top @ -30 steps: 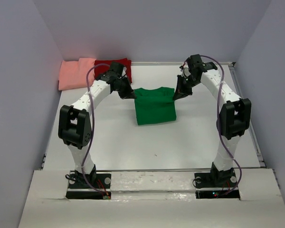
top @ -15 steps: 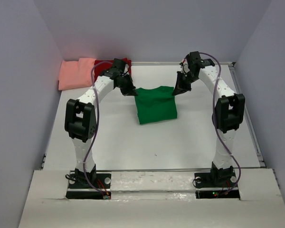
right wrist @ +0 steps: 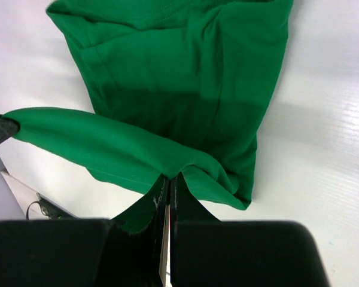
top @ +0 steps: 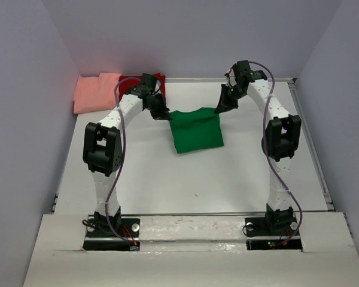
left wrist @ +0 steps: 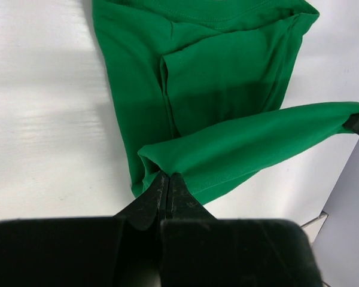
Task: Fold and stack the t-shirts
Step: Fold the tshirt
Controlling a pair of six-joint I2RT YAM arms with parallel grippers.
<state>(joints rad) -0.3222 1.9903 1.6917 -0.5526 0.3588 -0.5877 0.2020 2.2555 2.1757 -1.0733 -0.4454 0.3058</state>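
A bright green t-shirt (top: 195, 133) lies partly folded in the middle of the white table, its far edge lifted. My left gripper (top: 167, 116) is shut on that edge's left corner, and the wrist view shows the green cloth (left wrist: 227, 84) pinched at the fingertips (left wrist: 169, 176). My right gripper (top: 217, 110) is shut on the right corner, with the green cloth (right wrist: 179, 89) hanging from it (right wrist: 169, 178). A salmon-pink t-shirt (top: 96, 91) and a dark red t-shirt (top: 131, 84) lie folded side by side at the far left corner, the red one partly behind my left arm.
Grey walls close in the table on the left, right and back. A metal rail (top: 314, 149) runs along the table's right edge. The white base board (top: 191, 239) holding both arm bases spans the near edge.
Both grippers have moved toward the back of the table and slightly down, carrying the green shirt's far edge with them. The shirt has slid a little away from the arms.
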